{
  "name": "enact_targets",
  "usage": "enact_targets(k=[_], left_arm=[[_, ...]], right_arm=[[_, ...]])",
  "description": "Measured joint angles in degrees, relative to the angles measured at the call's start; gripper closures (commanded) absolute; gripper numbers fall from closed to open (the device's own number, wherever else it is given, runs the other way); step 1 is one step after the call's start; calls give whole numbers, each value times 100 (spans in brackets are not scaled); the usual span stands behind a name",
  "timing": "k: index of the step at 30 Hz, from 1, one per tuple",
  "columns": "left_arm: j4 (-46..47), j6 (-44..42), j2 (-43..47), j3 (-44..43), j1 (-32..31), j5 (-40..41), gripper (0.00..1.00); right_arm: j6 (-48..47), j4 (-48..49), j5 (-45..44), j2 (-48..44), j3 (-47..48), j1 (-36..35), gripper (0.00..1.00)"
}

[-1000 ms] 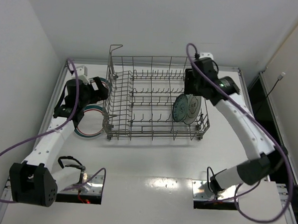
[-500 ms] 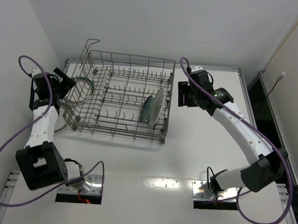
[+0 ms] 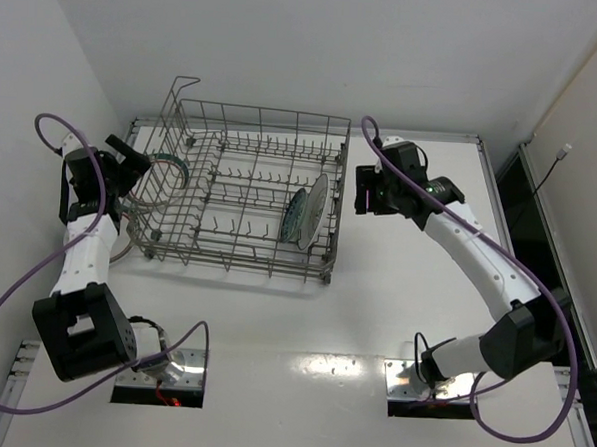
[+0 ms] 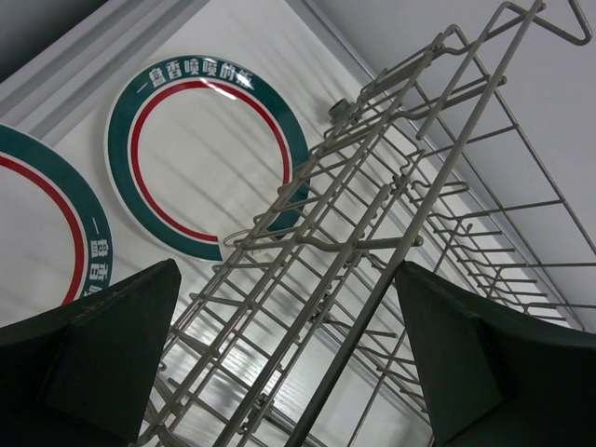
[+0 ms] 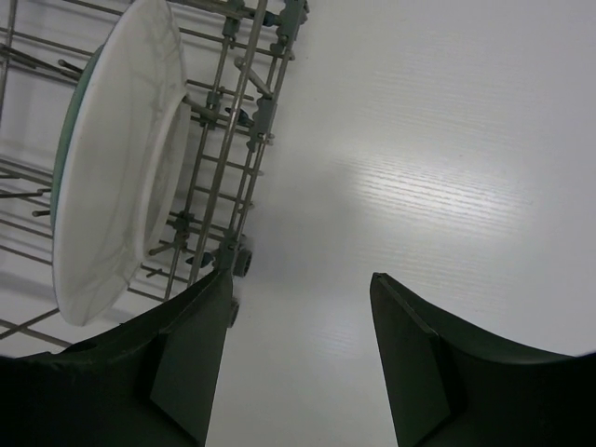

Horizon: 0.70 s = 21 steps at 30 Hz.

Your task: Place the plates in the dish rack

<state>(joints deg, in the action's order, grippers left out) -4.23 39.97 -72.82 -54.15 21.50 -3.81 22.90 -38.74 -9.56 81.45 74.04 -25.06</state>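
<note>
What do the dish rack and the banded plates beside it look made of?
Dish rack: grey metal wire, possibly coated, dull sheen on thin joined rods. Banded plates: likely glazed ceramic, glossy white with printed green and red rings.

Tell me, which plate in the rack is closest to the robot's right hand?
The white plate, standing on edge at the dish rack's right end. The teal-blue patterned plate stands just beyond it, farther from the right gripper.
</note>
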Motion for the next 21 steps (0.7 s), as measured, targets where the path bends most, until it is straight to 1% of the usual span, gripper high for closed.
enact_targets(k=[3, 8, 12, 15, 18, 21], left_arm=[[122, 0, 31, 76, 7, -28, 0], [415, 17, 94, 240, 35, -157, 9], [699, -4, 120, 367, -22, -197, 10], [874, -46, 109, 404, -160, -138, 11], [981, -50, 85, 420, -380, -101, 13], [1082, -46, 37, 420, -713, -66, 13]], right_arm=[[59, 129, 160, -2, -4, 35, 42], [385, 682, 730, -24, -133, 295, 42], [691, 1099, 1215, 238, -225, 485, 42], [894, 1340, 1504, 468, -479, 599, 42], [1036, 1377, 1727, 575, -730, 708, 42], [1121, 1399, 1888, 575, -859, 857, 42]])
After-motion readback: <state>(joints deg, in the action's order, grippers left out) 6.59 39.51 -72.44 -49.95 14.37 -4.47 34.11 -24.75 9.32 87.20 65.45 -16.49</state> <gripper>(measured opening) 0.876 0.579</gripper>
